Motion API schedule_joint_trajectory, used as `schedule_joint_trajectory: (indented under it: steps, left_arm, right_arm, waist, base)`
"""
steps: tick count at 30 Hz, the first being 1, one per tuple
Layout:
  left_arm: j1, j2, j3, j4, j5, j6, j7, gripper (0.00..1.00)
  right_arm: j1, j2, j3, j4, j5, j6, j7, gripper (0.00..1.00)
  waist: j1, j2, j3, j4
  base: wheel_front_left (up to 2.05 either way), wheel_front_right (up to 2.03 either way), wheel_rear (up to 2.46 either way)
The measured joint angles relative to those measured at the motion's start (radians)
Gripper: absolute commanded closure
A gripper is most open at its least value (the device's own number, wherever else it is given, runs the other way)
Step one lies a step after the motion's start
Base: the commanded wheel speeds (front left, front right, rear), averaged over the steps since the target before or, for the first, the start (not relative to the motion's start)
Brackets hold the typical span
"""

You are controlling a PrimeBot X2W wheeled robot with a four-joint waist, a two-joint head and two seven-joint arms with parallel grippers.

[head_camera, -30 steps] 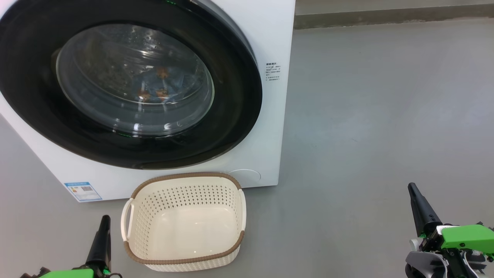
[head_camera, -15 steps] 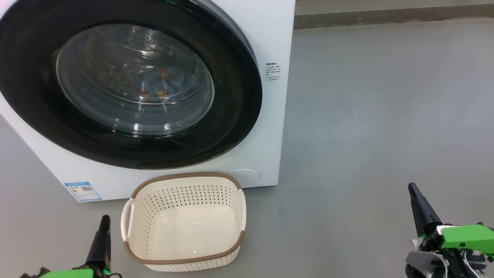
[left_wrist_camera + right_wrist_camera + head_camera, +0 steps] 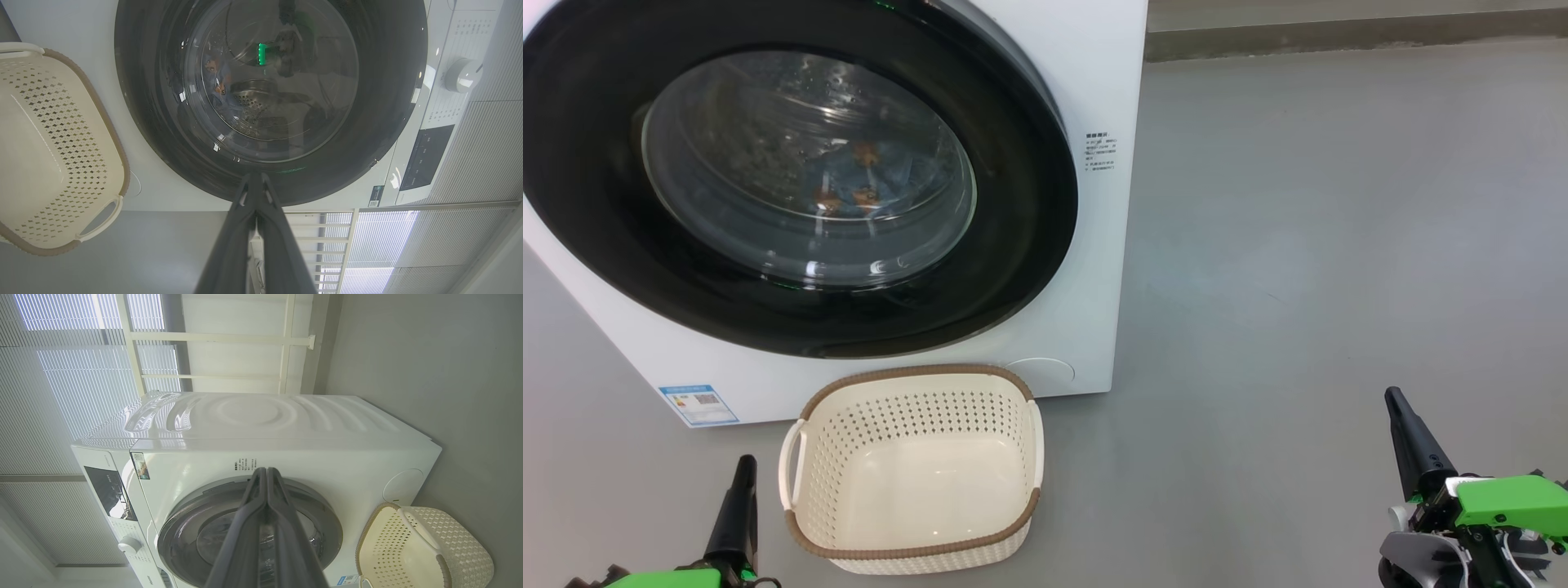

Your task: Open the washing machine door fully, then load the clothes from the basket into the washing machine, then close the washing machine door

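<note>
Left gripper, lower left in the head view, points up the grey floor. Its wrist view shows the fingers pressed tip to tip, holding nothing. Beside it, low on the washer, sits a blue sticker with a square code, its print too small to read.

The door lies shut against the washer. Through its glass the clothes, blue with orange patches, lie in the drum. The basket stands on the floor just before the washer, below the door, its pale bottom showing.

Right of the door, a block of small black print cannot be read. A round flap marks the washer's lower right corner. Right gripper, lower right, is well apart from washer and basket; its wrist view shows the fingers clenched together on nothing.

The left wrist view adds a dial and a dark panel. The right wrist view adds the washer's rippled side, a code sticker and slatted blinds. In each wrist view the fingers cross the door.
</note>
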Motion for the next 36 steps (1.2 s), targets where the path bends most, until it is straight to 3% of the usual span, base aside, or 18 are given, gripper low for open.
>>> schedule_joint_trajectory:
  steps: [36]
  left_arm:
    - [0.000,0.000,0.002,0.000,0.000,0.000,0.001,1.00]
  right_arm:
    - [0.000,0.006,-0.016,0.000,-0.002,-0.001,0.005,1.00]
  waist:
    - [0.0000,0.0000,0.000,0.000]
  base:
    - [0.00,0.00,0.00]
